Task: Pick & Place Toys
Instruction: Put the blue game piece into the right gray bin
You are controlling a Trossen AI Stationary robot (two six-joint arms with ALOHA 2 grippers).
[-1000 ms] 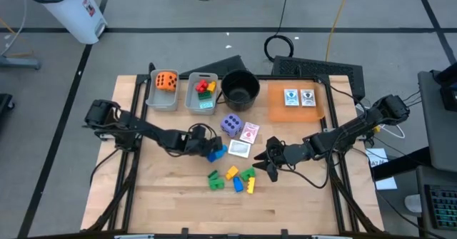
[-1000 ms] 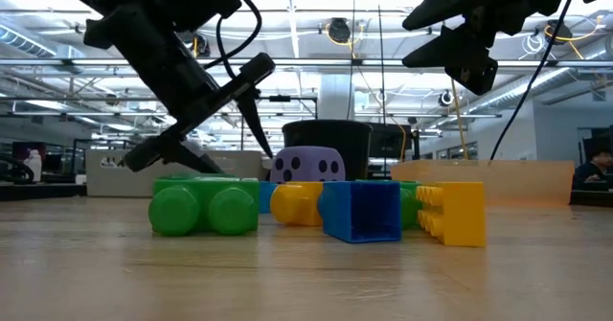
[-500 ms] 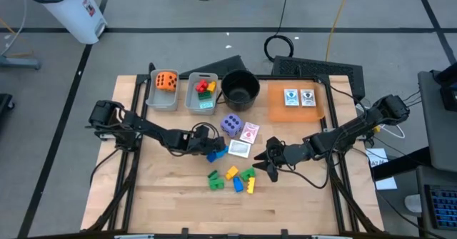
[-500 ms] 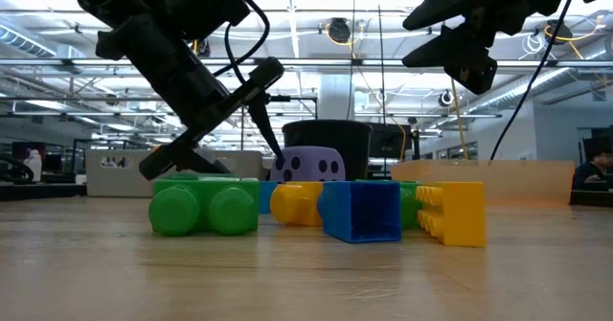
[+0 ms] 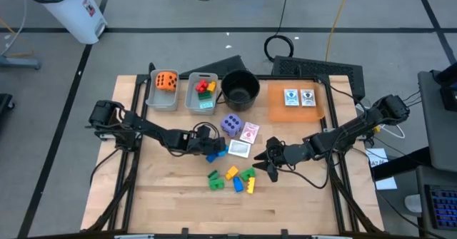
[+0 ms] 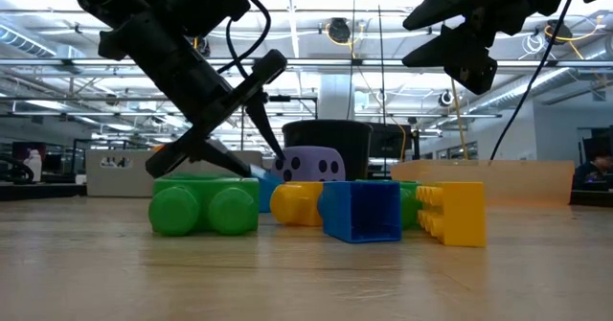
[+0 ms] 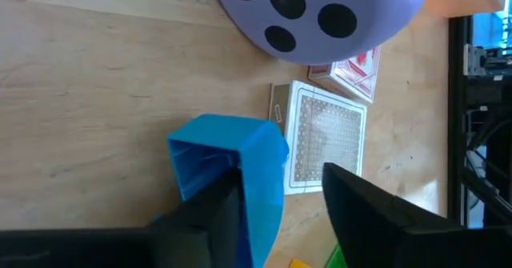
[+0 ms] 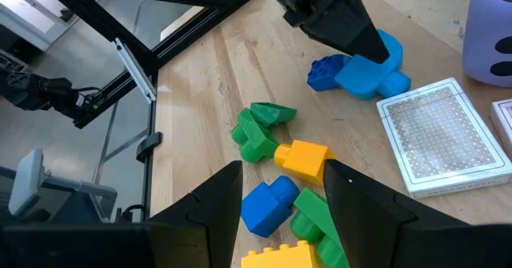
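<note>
The left gripper (image 5: pixel 212 151) is down at the table's middle, its two fingers (image 7: pixel 216 220) set on either side of a light blue block (image 7: pixel 240 168), not yet closed on it, the right-hand finger still standing clear. That block lies on the wood just beside a picture card (image 5: pixel 240 148) and near the purple die (image 5: pixel 230 124). The right gripper (image 5: pixel 265 163) hangs above the heap of green, yellow and blue blocks (image 5: pixel 233 178), fingers spread, holding nothing.
</note>
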